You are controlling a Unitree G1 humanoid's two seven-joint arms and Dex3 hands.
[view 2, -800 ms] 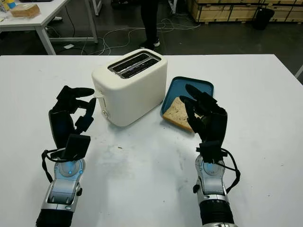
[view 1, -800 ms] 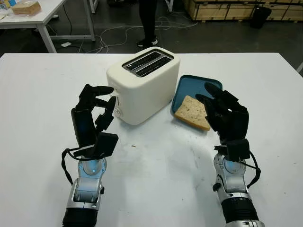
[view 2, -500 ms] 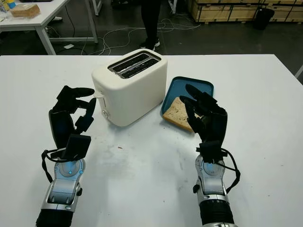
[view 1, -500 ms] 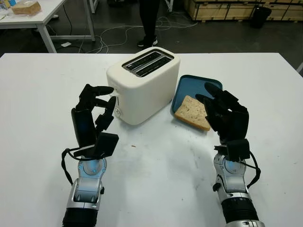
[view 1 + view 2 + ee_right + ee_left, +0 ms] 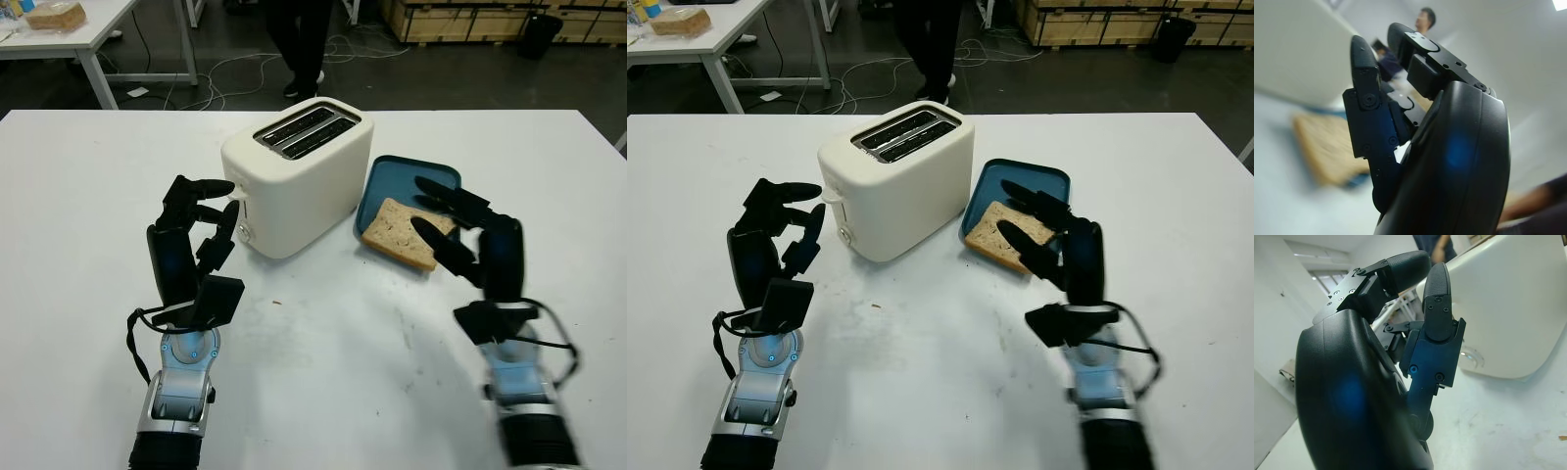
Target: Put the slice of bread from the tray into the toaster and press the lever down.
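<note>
Nothing done: bread slice (image 5: 400, 233) on teal tray (image 5: 411, 172) beside toaster (image 5: 294, 176), slots empty. Right hand (image 5: 470, 240) unclenched, empty, over tray edge; left hand (image 5: 191, 235) empty by lever side.

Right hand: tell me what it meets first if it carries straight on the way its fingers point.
Unclear; the right hand, open, is well above the bread slice and the blue tray, though what its fingers point at, if anything, can't be told.

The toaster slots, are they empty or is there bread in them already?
Empty. Both slots of the toaster show only dark gaps; the bread slice lies on the blue tray.
</note>
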